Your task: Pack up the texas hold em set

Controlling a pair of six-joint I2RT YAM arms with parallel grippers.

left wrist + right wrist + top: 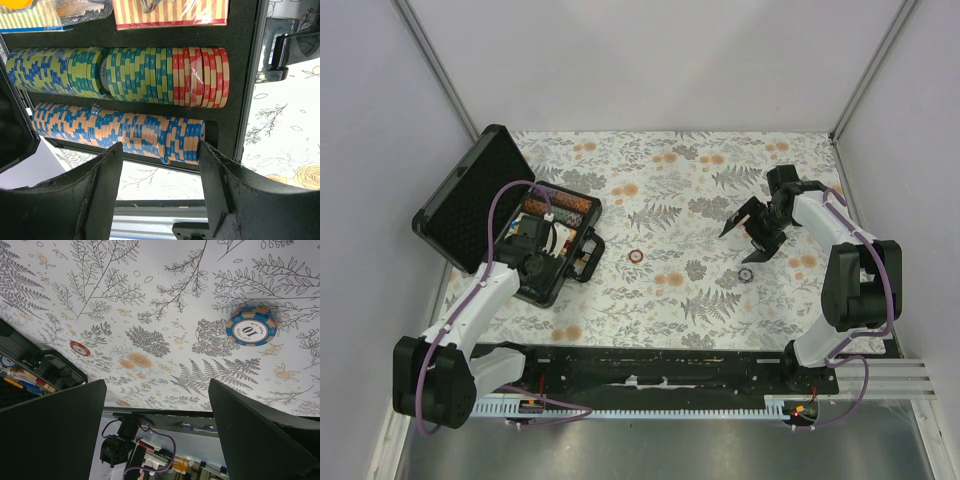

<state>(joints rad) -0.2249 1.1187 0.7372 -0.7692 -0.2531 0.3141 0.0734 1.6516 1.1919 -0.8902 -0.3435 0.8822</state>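
With jaws wide and empty on both arms, the right gripper (pixel 156 387) should centre over the loose blue chip (pixel 251 326) on the tablecloth (pixel 165 270) before pinching, while the left gripper (pixel 160 150) hovers above the chip rows (pixel 120 75) in the case (pixel 460 205).

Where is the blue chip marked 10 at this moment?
In the top view the blue chip lies on the flowered cloth, right of centre, just below the right gripper in that picture, with the red chip to its left.
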